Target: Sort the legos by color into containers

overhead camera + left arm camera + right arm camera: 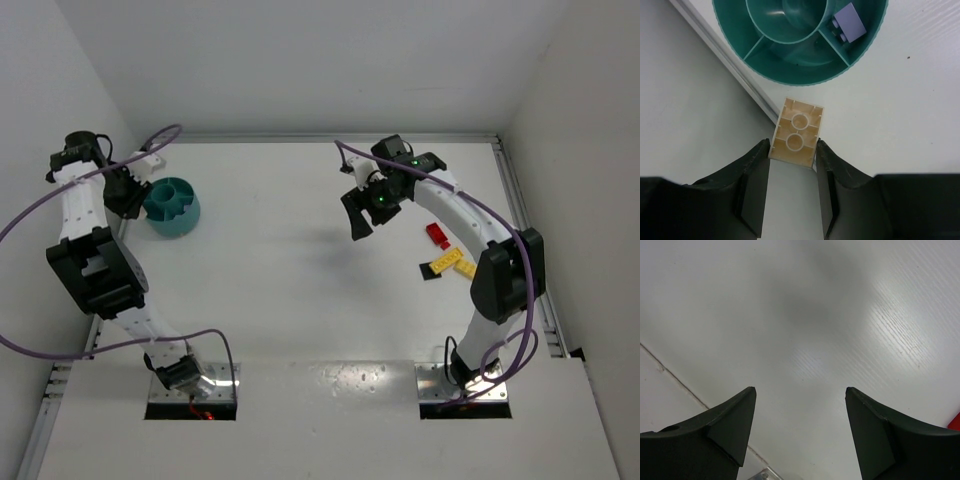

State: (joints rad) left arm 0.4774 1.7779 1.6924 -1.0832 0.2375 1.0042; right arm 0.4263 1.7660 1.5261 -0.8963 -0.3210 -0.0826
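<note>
The left arm (95, 265) reaches to the upper left of the top view, where the round teal plastic bowl (172, 205) stands on the white worktop (280, 280) close to the left wall. In the left wrist view, the left jaws are set narrow and grip a small tan plastic brick (796, 131) by its near end. The brick's hollow underside, with two round tubes, faces the camera. The brick sits just below the bowl's outer wall (805, 81) in the frame and outside the bowl; it is held up clear of the worktop. Inner walls divide the bowl into a round central well and outer compartments. A pale blue plastic brick (850, 22) lies in the outer compartment at the upper right of that frame. The right arm (480, 230) stands at centre right of the top view, well apart from the bowl. In the right wrist view, the right jaws are spread wide with only bare worktop between them. A red plastic brick (437, 235) and two yellow plastic bricks (446, 262) (465, 268) lie loose on the worktop beside the right arm.
</note>
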